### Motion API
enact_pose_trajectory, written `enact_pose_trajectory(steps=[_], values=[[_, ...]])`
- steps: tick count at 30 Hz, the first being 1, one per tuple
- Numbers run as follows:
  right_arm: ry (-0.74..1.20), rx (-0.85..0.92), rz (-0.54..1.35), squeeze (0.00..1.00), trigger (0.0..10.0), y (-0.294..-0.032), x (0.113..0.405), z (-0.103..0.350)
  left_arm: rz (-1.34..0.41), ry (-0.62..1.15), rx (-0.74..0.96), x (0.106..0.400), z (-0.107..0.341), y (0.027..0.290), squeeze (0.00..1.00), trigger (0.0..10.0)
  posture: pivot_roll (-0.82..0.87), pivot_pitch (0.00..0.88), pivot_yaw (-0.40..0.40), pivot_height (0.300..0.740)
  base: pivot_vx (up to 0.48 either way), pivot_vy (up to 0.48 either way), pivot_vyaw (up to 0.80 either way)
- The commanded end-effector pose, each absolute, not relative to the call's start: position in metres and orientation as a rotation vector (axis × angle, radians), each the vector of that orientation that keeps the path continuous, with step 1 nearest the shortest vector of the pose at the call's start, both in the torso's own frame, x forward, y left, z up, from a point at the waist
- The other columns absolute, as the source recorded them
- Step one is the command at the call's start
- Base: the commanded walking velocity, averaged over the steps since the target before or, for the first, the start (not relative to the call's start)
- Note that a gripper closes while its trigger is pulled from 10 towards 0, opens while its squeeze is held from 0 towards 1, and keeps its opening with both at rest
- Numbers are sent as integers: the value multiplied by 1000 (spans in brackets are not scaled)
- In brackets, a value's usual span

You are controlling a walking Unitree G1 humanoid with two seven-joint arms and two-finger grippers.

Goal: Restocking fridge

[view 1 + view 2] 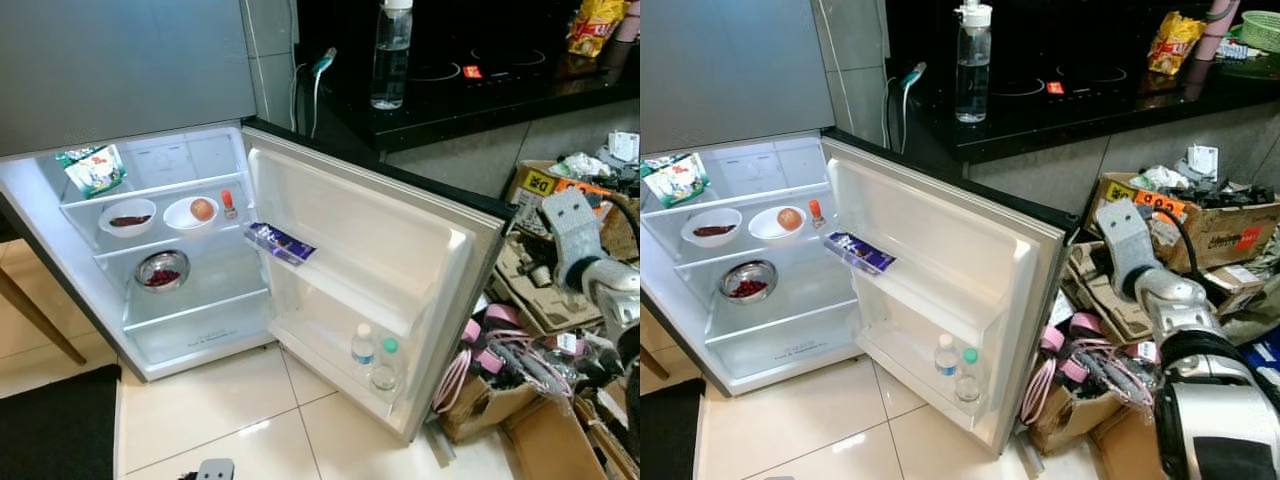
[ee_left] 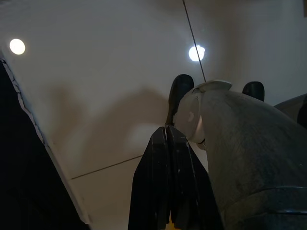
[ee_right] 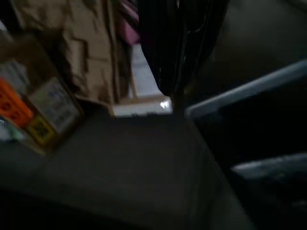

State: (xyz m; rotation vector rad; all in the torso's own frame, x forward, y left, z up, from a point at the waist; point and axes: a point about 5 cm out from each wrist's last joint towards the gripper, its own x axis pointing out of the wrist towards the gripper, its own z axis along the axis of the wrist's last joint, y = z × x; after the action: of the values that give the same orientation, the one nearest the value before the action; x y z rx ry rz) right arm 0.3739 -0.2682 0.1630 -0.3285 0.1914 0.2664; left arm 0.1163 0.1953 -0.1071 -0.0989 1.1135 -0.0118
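Note:
The small fridge (image 1: 190,300) stands on the floor with its door (image 1: 390,250) swung wide open. Inside are a green snack packet (image 1: 93,168), a white bowl of dark food (image 1: 127,217), a white bowl with a round brownish item (image 1: 191,211), a small red-capped bottle (image 1: 229,204) and a steel bowl of red bits (image 1: 161,270). A purple packet (image 1: 281,242) lies on the upper door shelf and two small bottles (image 1: 373,358) stand in the lower one. A tall clear bottle (image 1: 391,55) stands on the black counter. My right arm (image 1: 1130,245) is raised by the boxes. The right gripper (image 3: 170,93) is blurred but looks shut. My left gripper (image 2: 166,132) is shut on nothing.
Cardboard boxes (image 1: 1220,225) with clutter and pink cables (image 1: 1070,365) crowd the floor right of the door. The black counter (image 1: 480,90) carries a hob and a yellow snack bag (image 1: 1170,40). A dark mat (image 1: 55,425) and a wooden leg (image 1: 35,315) lie at the left.

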Motion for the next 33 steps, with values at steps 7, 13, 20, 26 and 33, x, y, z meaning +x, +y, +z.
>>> enact_pose_trajectory(steps=[7,13,20,26,33], values=[[99,-265,628,0,10000,-215,374,157,-10,1144,-100,109,-109,195,0,10000,-76,0,-22,740,0,0,0],[119,-186,850,0,10000,-195,365,145,-10,1145,-102,109,-110,195,0,10000,-76,0,-22,740,0,0,0],[116,-30,1449,0,10000,-148,330,144,-12,1143,-103,109,-109,194,0,10000,-88,0,-20,740,0,0,0],[-60,121,1566,0,10000,-108,312,164,-9,1145,-102,109,-110,194,0,10000,-90,0,-24,740,0,0,0],[158,25,978,0,10000,-147,341,103,-10,1159,-109,105,-112,189,0,10000,-96,0,-27,740,0,0,0]])
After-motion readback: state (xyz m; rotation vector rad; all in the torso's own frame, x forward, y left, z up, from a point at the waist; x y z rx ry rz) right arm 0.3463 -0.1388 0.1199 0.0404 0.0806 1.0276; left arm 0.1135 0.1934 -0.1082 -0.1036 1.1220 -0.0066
